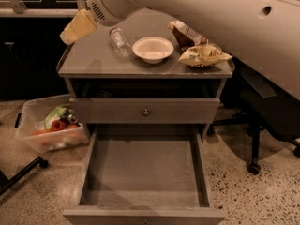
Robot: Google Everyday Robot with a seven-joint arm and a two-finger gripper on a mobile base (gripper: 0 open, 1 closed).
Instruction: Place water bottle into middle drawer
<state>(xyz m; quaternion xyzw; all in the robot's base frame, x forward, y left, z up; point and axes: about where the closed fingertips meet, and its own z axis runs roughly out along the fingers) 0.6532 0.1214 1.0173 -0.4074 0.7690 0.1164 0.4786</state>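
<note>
End effector (77,26): hanging over the back-left corner of the counter (93,61), holding nothing I can see; honestly can't tell its state
Water bottle (119,41): lying on the counter, toward the back-left, just beside the white bowl (153,49)
Middle drawer (145,172): pulled out below the front edge, floor bare
Snack bags (204,55): right side
</note>
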